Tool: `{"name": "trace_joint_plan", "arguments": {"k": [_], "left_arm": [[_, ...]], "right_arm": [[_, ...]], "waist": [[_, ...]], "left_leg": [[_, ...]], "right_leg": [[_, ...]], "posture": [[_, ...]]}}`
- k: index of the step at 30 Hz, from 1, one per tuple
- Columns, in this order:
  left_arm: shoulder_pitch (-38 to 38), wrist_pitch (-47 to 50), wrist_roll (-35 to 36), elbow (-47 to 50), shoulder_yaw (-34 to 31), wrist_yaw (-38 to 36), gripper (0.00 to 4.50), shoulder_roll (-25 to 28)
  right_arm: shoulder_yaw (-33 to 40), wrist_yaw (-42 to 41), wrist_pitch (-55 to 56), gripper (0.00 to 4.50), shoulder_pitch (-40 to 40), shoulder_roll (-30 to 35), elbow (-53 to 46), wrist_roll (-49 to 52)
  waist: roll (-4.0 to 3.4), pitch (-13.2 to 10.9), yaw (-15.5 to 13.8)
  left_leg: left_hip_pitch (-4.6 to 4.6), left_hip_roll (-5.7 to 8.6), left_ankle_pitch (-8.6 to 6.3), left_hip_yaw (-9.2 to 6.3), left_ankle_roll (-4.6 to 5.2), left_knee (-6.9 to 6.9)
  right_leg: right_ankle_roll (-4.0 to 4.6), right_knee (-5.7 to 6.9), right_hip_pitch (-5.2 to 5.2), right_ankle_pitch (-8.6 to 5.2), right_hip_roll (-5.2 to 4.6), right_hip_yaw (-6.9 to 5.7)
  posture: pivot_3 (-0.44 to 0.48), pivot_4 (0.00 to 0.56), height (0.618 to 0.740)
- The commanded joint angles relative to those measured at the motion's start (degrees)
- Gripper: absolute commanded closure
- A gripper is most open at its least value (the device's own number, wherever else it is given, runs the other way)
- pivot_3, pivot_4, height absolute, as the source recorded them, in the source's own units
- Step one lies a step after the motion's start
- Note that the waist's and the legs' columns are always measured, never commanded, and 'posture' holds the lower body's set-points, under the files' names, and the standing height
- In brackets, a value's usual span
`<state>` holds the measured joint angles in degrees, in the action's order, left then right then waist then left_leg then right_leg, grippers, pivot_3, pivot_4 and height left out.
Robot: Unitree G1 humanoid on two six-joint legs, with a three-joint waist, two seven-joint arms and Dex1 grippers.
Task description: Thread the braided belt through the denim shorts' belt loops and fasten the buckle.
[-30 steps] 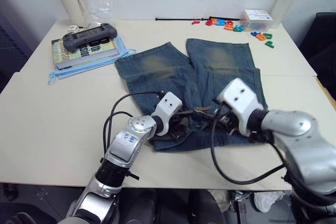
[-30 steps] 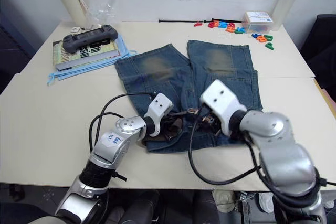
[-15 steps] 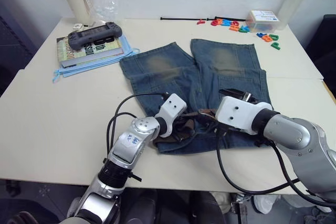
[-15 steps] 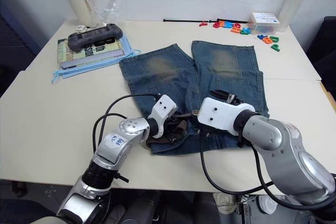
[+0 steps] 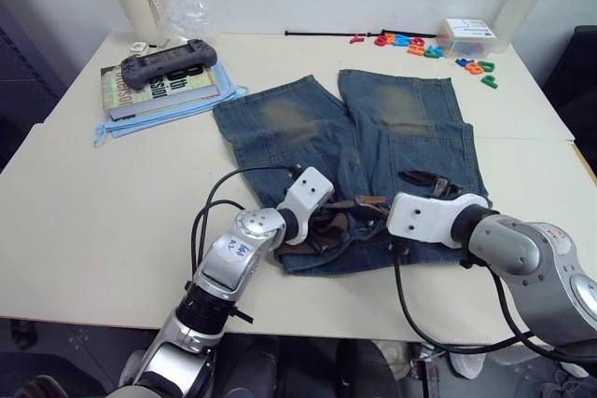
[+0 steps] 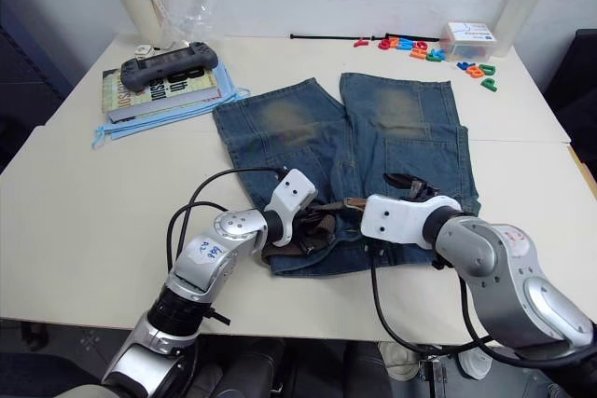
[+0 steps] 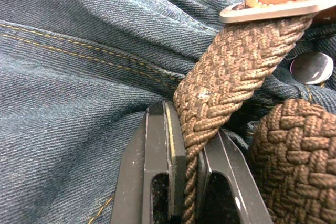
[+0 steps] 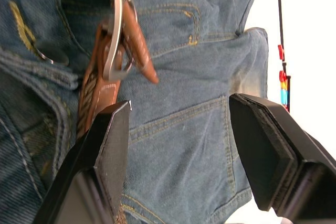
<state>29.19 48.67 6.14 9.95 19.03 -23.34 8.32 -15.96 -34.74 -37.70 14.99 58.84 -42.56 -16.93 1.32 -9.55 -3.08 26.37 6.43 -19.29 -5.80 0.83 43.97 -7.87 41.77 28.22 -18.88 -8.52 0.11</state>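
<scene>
My left gripper point(image 7: 185, 145) is clamped on the braided belt point(image 7: 226, 77), which lies bunched along the waistband of the denim shorts point(image 5: 392, 128) on the table point(image 5: 103, 212). My right gripper point(image 8: 181, 129) is spread wide, empty, just beside the buckle point(image 8: 116, 38).

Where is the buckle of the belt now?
The buckle lies on the denim shorts at their waistband, near the table's front edge, between the left end effector and the open right end effector.

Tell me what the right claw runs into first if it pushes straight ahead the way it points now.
Probably the denim shorts: the open right claw faces bare denim, with the buckle off beside one finger. Depth is unclear.
</scene>
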Motion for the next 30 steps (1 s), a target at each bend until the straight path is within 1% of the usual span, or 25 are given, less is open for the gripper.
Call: {"name": "trace_joint_plan", "arguments": {"k": [1,3,7,15,21,24,27,29,30], "left_arm": [[0.3,-0.2,0.6,0.2,0.9,-0.9,4.5,-0.8],[0.3,-0.2,0.6,0.2,0.9,-0.9,4.5,-0.8],[0.4,-0.3,0.6,0.0,1.0,-0.9,4.5,-0.9],[0.4,-0.1,0.5,0.4,1.4,-1.0,4.5,-0.9],[0.3,0.1,0.4,0.6,1.2,-0.9,4.5,-0.8],[0.2,0.3,0.4,0.7,1.1,-0.7,4.5,-0.8],[0.2,0.3,0.4,0.6,1.1,-0.7,4.5,-0.8],[0.3,0.3,0.5,0.6,1.0,-0.8,4.5,-0.8],[0.3,0.4,0.5,0.5,1.0,-0.8,4.5,-0.8]], "right_arm": [[2.5,-0.9,0.9,1.29,-1.8,0.9,-0.4,-2.6],[2.6,-1.5,1.2,1.29,-2.3,0.4,-0.6,-3.2],[0.2,-2.4,2.1,1.29,-1.6,-2.0,-0.8,-4.9],[-3.7,-4.1,5.5,1.29,0.9,-6.6,2.5,-9.5],[-4.0,-5.8,6.9,1.29,1.3,-8.4,3.4,-11.8],[-3.6,-6.3,7.3,2.04,1.0,-8.9,3.4,-12.7],[-3.1,-6.9,7.7,3.46,0.6,-9.4,3.2,-13.6],[-2.6,-7.2,7.9,4.31,0.3,-9.5,2.9,-14.3],[-2.4,-7.4,7.9,4.42,0.1,-9.6,2.7,-14.5]], "waist": [[0.0,0.0,-0.1],[0.0,0.0,0.0],[0.0,0.0,0.0],[0.0,0.0,0.1],[0.0,0.0,0.1],[0.0,0.0,0.1],[0.0,0.0,0.1],[0.0,0.0,0.1],[0.0,0.0,0.1]], "left_leg": [[0.0,0.0,0.0,0.0,0.0,0.0],[0.01,0.01,0.0,0.0,0.0,0.01],[0.0,-0.01,0.0,0.0,0.0,0.02],[-0.03,0.0,0.0,0.01,0.0,0.03],[-0.03,0.0,0.0,0.02,0.0,0.04],[-0.04,0.0,0.0,0.02,-0.01,0.04],[-0.04,0.0,0.0,0.02,-0.01,0.05],[-0.04,0.0,0.0,0.03,-0.01,0.05],[-0.04,0.0,0.0,0.03,-0.01,0.05]], "right_leg": [[0.0,0.0,0.0,0.0,0.0,0.0],[0.0,0.0,0.0,0.0,-0.01,0.0],[0.0,0.02,-0.01,0.0,0.01,0.0],[0.0,0.05,-0.01,0.0,0.01,-0.01],[0.0,0.07,0.0,0.0,0.02,-0.01],[0.0,0.08,0.0,0.0,0.03,-0.02],[0.0,0.08,0.0,0.0,0.03,-0.01],[0.0,0.09,0.0,0.0,0.03,-0.02],[0.0,0.09,0.0,0.0,0.03,-0.02]], "posture": [[0.0,0.15,0.654],[0.0,0.15,0.654],[0.0,0.15,0.654],[0.0,0.15,0.654],[0.0,0.15,0.654],[0.0,0.15,0.654],[0.0,0.15,0.654],[0.0,0.15,0.654],[0.0,0.15,0.654]]}}
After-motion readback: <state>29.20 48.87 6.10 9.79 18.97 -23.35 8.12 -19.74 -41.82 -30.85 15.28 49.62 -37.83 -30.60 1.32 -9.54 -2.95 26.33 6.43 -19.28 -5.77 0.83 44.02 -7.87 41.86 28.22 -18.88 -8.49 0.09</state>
